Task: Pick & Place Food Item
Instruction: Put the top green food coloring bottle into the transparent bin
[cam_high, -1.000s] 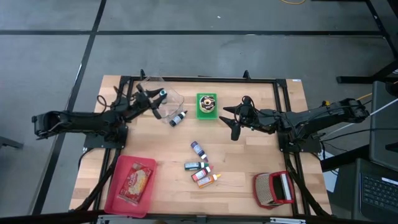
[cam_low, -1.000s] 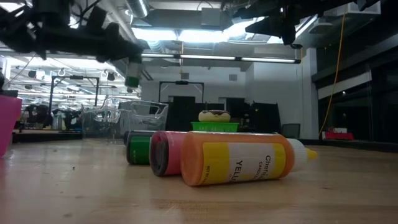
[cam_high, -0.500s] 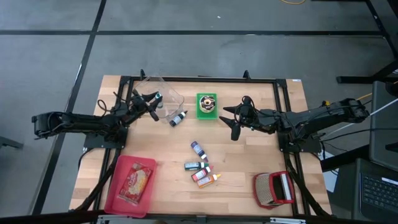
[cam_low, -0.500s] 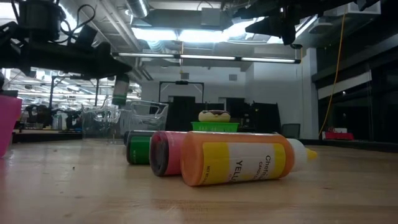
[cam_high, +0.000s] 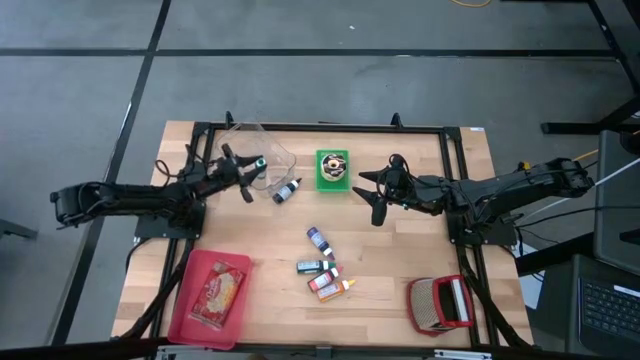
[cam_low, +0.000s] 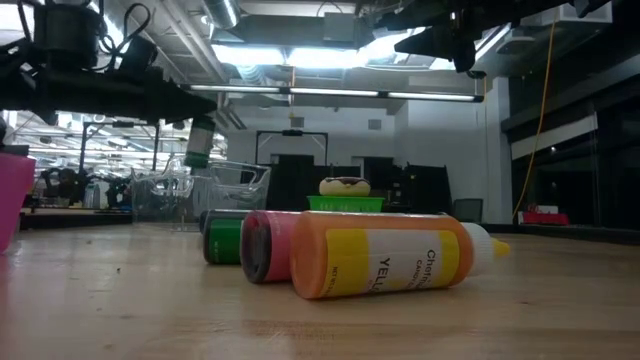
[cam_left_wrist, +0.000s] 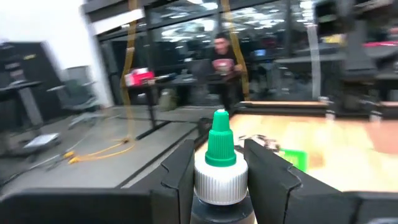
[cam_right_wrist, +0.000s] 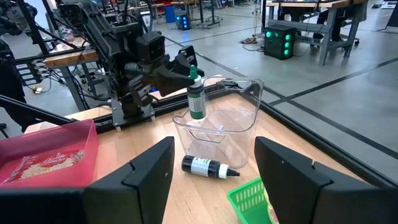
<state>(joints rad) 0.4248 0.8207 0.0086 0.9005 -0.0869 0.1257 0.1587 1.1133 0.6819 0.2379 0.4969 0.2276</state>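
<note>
My left gripper (cam_high: 243, 168) is shut on a small bottle with a green cap (cam_right_wrist: 196, 94) and holds it over a clear plastic container (cam_high: 272, 150) at the table's far left. A black bottle (cam_high: 287, 190) lies on its side just in front of the container. A donut sits in a green basket (cam_high: 333, 170) beside it. My right gripper (cam_high: 372, 190) hangs open above the table, right of the basket, with nothing between its fingers. My left gripper pinches the bottle's body just below the white collar (cam_left_wrist: 219, 194) between its two fingers (cam_left_wrist: 179, 177), one on each side. The fingers come level from the table's left. The bottle stands upright, cap up, lifted clear above the container.
Several small bottles (cam_high: 322, 268) lie grouped at the table's middle. A pink tray (cam_high: 196, 310) with a snack bag stands at the near left, and a red and white object (cam_high: 440, 303) at the near right. Black frame rails run along the table's edges.
My left gripper has come down with the green-capped bottle, which stays upright and now hangs lower over the clear container. It has moved only slightly over the last half second.
</note>
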